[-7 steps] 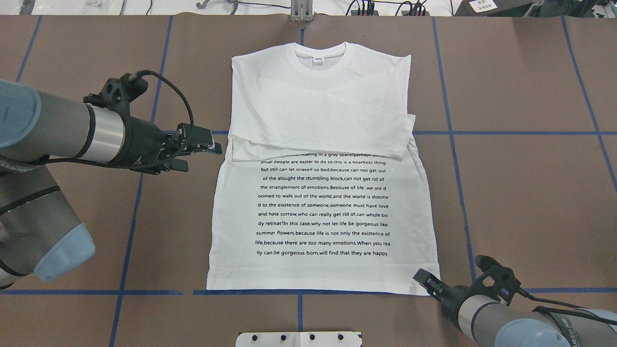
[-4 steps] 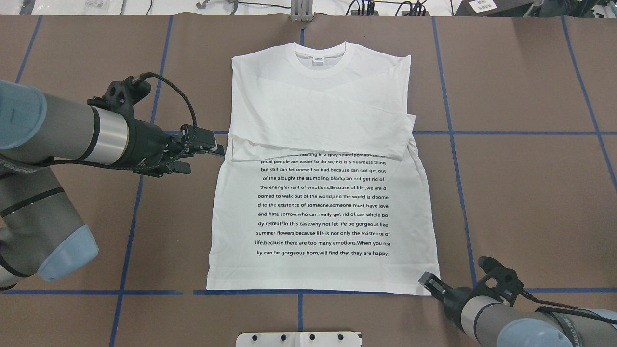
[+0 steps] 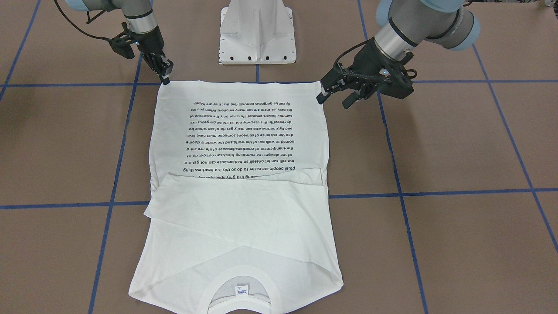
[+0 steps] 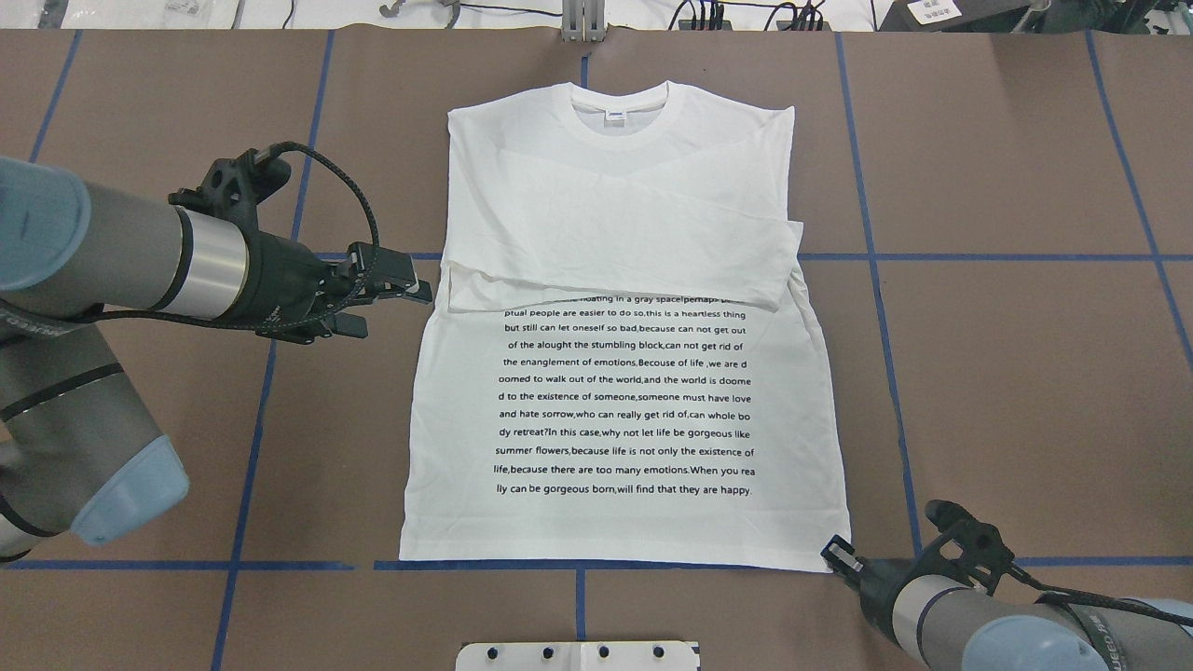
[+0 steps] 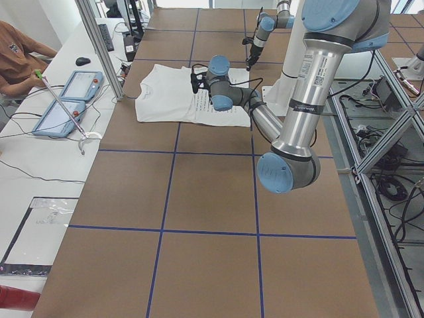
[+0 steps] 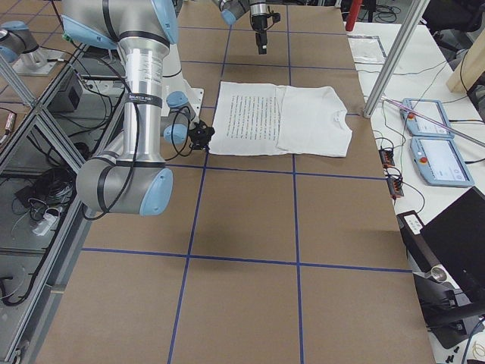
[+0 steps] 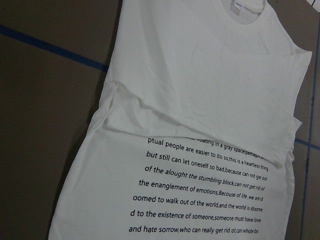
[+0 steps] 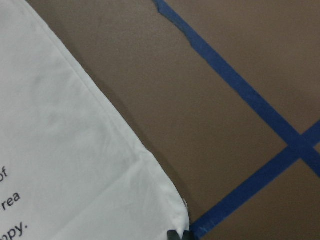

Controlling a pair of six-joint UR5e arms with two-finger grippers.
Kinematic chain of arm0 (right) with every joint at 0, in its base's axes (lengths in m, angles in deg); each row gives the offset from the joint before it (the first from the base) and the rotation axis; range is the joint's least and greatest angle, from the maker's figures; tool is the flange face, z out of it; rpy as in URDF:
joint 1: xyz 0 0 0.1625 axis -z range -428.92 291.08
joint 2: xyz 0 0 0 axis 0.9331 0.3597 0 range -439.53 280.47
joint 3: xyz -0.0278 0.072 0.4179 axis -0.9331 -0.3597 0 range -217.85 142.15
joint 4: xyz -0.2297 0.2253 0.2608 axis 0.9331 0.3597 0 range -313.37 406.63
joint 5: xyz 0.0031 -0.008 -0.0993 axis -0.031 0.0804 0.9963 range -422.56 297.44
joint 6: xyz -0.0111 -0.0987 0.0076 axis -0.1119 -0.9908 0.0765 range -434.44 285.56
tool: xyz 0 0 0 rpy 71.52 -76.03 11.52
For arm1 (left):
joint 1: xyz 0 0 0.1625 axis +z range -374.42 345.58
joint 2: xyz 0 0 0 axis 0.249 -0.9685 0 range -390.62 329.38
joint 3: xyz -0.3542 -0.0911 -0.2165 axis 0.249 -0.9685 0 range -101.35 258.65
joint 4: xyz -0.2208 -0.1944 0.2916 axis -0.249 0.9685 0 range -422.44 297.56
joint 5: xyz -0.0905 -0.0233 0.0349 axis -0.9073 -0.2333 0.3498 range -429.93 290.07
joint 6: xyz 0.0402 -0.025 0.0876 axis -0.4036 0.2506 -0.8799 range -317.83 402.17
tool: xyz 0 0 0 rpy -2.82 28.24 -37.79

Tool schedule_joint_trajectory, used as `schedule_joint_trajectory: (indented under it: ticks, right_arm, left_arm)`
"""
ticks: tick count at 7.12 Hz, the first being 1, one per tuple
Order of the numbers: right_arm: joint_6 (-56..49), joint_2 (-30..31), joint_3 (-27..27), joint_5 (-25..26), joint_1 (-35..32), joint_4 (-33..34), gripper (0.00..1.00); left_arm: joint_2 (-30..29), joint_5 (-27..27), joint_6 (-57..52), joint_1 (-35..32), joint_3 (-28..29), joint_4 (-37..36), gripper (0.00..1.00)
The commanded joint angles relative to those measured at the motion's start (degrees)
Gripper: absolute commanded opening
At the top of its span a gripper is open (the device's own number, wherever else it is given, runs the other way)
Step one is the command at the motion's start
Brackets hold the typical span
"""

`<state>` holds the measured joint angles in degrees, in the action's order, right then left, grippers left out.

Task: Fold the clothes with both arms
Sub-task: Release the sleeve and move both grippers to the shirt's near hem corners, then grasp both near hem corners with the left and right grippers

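Note:
The white long-sleeved T-shirt [image 4: 623,233] lies flat on the brown table, collar far from me and sleeves folded across the chest above the black text. It also shows in the front view [image 3: 239,218] and the left wrist view [image 7: 200,100]. My left gripper [image 4: 390,303] is open and empty. It hovers just left of the shirt's edge at sleeve height, as the front view [image 3: 333,101] also shows. My right gripper [image 4: 836,556] sits at the shirt's near right hem corner [image 8: 170,210] and looks closed on it. It also shows in the front view [image 3: 166,78]. The corner still lies on the table.
The white pedestal base [image 3: 257,35] stands just behind the shirt's hem on my side. Blue tape lines [image 4: 979,256] grid the table. Beyond the far edge, an operators' desk holds tablets [image 5: 66,99], and a person [image 5: 20,46] sits there.
My right gripper has stayed at the shirt's corner and narrowed. My left gripper has hardly moved and stays open.

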<state>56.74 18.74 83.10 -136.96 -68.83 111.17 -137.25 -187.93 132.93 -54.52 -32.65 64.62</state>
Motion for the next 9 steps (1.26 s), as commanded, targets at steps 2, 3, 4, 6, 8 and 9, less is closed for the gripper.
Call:
schedule_joint_trajectory:
  ticks: [2,3,4,6,8,9]
  right_arm:
    - [0.12,0.08,1.74,-1.18,-0.26,-0.03,0.00]
    - [0.04,0.16,1.83,-1.19,-0.35,-0.12,0.00]
    - [0.03,0.16,2.00,-1.19,-0.35,-0.12,0.00]
    - [0.03,0.51,2.53,-1.19,-0.35,-0.12,0.00]
    - [0.03,0.52,2.53,-1.19,-0.35,-0.12,0.00]
    - [0.12,0.43,2.62,-1.19,-0.44,-0.20,0.00]
  left_arm:
    - [4.22,13.84,7.55,13.73,-0.49,-0.15,0.90]
    - [4.85,22.20,10.54,22.26,-0.32,-3.02,0.87]
    - [4.42,23.68,10.92,24.43,-0.66,-9.40,0.85]
    - [4.59,23.61,10.93,25.25,-1.63,-12.00,0.80]
    - [4.59,23.52,11.62,27.96,-1.28,-15.70,0.77]
    - [4.85,23.52,11.98,29.54,-0.85,-15.71,0.73]
